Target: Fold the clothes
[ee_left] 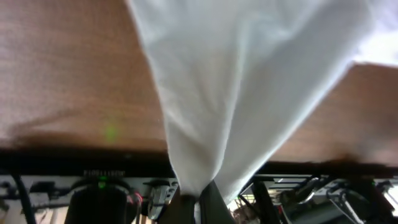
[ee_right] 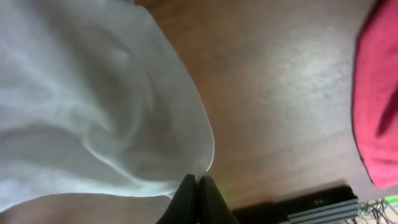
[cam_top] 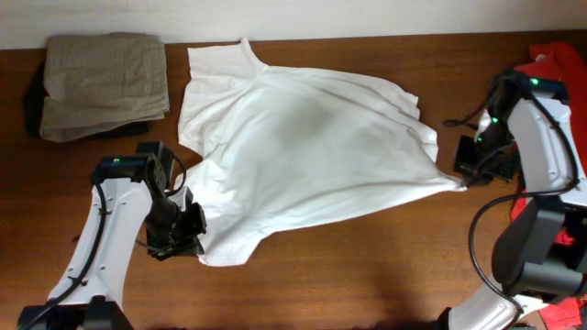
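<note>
The clothes, a white short-sleeved shirt [cam_top: 312, 147], lie stretched across the middle of the brown table [cam_top: 367, 275]. My left gripper [cam_top: 194, 223] is at the shirt's lower left. In the left wrist view it [ee_left: 199, 198] is shut on a bunched fold of the white fabric [ee_left: 236, 81]. My right gripper [cam_top: 463, 179] is at the shirt's right tip, which is drawn out to a point. Seen from the right wrist, its dark fingers [ee_right: 186, 196] pinch the thin edge of the shirt [ee_right: 93, 106], with the gripper [ee_right: 198, 182] shut.
A folded khaki garment [cam_top: 103, 82] sits at the back left corner. A bright red garment [cam_top: 561, 57] lies at the far right behind the right arm and shows in the right wrist view [ee_right: 376, 106]. Bare wood runs along the front edge.
</note>
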`<state>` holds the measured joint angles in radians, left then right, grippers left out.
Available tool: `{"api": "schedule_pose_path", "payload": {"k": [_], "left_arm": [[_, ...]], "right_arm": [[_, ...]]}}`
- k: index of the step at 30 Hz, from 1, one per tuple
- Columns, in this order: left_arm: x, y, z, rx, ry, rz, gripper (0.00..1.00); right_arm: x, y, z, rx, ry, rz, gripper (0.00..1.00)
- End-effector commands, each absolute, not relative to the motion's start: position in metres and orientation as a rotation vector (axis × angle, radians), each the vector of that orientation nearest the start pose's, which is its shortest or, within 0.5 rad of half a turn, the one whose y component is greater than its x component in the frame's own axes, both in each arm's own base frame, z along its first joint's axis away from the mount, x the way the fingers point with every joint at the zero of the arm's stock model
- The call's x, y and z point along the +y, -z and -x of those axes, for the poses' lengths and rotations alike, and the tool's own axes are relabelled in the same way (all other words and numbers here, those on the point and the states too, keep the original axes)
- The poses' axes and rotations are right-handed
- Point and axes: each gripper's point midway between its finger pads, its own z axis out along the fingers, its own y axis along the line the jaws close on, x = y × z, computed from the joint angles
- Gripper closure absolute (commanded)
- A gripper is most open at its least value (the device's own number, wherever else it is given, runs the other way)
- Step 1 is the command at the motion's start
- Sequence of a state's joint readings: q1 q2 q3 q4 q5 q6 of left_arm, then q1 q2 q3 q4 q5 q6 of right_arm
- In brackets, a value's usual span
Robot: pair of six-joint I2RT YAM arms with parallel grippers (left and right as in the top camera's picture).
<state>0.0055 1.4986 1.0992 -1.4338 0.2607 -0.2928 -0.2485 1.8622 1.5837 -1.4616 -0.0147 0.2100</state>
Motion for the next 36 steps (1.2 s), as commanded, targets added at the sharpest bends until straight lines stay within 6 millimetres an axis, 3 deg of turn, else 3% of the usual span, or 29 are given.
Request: {"api": "schedule_pose_path", "payload": {"k": [1, 4, 6, 8, 11, 12, 14, 15, 16, 17, 18, 19, 20, 21, 23, 24, 25, 28, 29, 32, 34, 36], "left_arm": [[-0.025, -0.112, -0.18, 3.315, 0.176, 0.706, 1.0], [-0.022, -0.127, -0.176, 3.226, 0.159, 0.736, 0.99], [-0.021, -0.134, -0.176, 3.18, 0.172, 0.727, 1.0], [-0.022, -0.137, -0.172, 3.18, 0.176, 0.728, 0.99], [-0.024, -0.139, -0.158, 3.237, 0.181, 0.746, 0.97], [-0.024, -0.139, -0.154, 3.252, 0.176, 0.751, 0.9], [-0.03, -0.142, -0.145, 3.294, 0.222, 0.762, 0.89], [-0.032, -0.143, -0.144, 3.303, 0.236, 0.745, 0.75], [-0.034, -0.143, -0.143, 3.312, 0.242, 0.699, 0.18], [-0.034, -0.143, -0.143, 3.315, 0.244, 0.678, 0.01], [-0.034, -0.143, -0.143, 3.315, 0.244, 0.679, 0.01], [-0.034, -0.143, -0.144, 3.311, 0.243, 0.677, 0.01], [-0.034, -0.141, -0.153, 3.278, 0.254, 0.665, 0.01], [-0.034, -0.139, -0.167, 3.22, 0.27, 0.644, 0.01], [-0.036, -0.14, -0.192, 3.124, 0.305, 0.609, 0.07], [-0.036, -0.142, -0.208, 3.06, 0.319, 0.585, 0.2], [-0.036, -0.146, -0.243, 2.923, 0.348, 0.539, 0.43], [-0.036, -0.157, -0.304, 2.704, 0.383, 0.467, 0.64], [-0.037, -0.158, -0.331, 2.631, 0.396, 0.448, 0.8], [-0.033, -0.132, -0.377, 2.578, 0.372, 0.441, 0.93], [-0.03, -0.108, -0.401, 2.568, 0.349, 0.444, 0.96], [-0.027, -0.079, -0.421, 2.571, 0.33, 0.452, 0.98]], "right_arm": [[-0.076, -0.148, -0.287, 3.113, 0.024, -0.753, 0.96], [-0.073, -0.176, -0.279, 3.021, 0.018, -0.728, 0.96], [-0.07, -0.174, -0.268, 3.035, 0.019, -0.721, 0.96], [-0.067, -0.154, -0.257, 3.086, 0.012, -0.733, 0.96], [-0.058, -0.108, -0.241, 3.156, -0.032, -0.753, 0.96], [-0.057, -0.101, -0.238, 3.16, -0.032, -0.756, 0.96], [-0.06, -0.098, -0.239, 3.142, -0.017, -0.8, 0.96], [-0.062, -0.101, -0.242, 3.122, -0.015, -0.826, 0.96], [-0.065, -0.103, -0.245, 3.105, -0.01, -0.847, 0.9], [-0.068, -0.106, -0.247, 3.092, -0.008, -0.853, 0.69], [-0.071, -0.107, -0.248, 3.085, 0.009, -0.856, 0.49], [-0.073, -0.109, -0.25, 3.076, 0.018, -0.857, 0.35], [-0.074, -0.113, -0.254, 3.061, 0.019, -0.853, 0.16], [-0.076, -0.12, -0.26, 3.036, 0.02, -0.844, 0.04], [-0.08, -0.138, -0.273, 2.997, 0.021, -0.779, 0.01], [-0.08, -0.15, -0.282, 2.962, 0.007, -0.77, 0.01], [-0.072, -0.169, -0.302, 2.906, -0.094, -0.648, 0.06], [-0.056, -0.18, -0.329, 2.819, -0.264, -0.507, 0.37], [-0.056, -0.173, -0.332, 2.821, -0.274, -0.508, 0.48], [-0.049, -0.15, -0.33, 2.89, -0.33, -0.521, 0.67], [-0.038, -0.138, -0.329, 2.924, -0.384, -0.508, 0.73], [-0.025, -0.121, -0.327, 2.97, -0.411, -0.474, 0.71]]}}
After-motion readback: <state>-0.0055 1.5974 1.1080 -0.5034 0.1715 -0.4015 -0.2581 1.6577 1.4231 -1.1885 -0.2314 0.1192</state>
